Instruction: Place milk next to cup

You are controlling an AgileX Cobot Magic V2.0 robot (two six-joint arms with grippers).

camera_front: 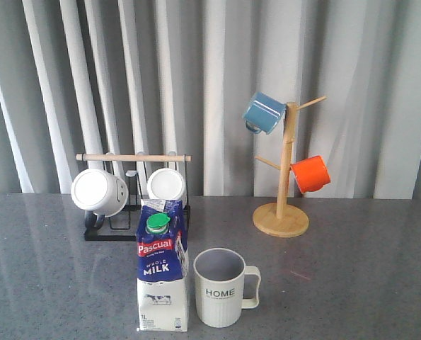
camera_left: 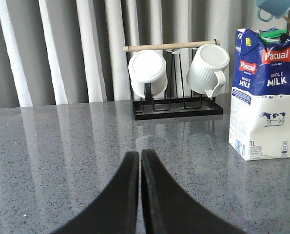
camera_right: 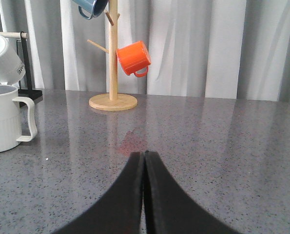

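My tabletop [camera_front: 366, 283] is glossy speckled grey stone; the milk [camera_front: 162, 273] is printed paperboard, the cup [camera_front: 221, 287] smooth ceramic, the tree [camera_front: 286, 170] wood.

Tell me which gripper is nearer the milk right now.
Probably the left. The left gripper, shut and empty, has the milk close ahead, off to one side. The right gripper sees only the cup at its view's edge, no milk.

The milk [camera_front: 162, 273] hides part of the black rack [camera_front: 111, 230].
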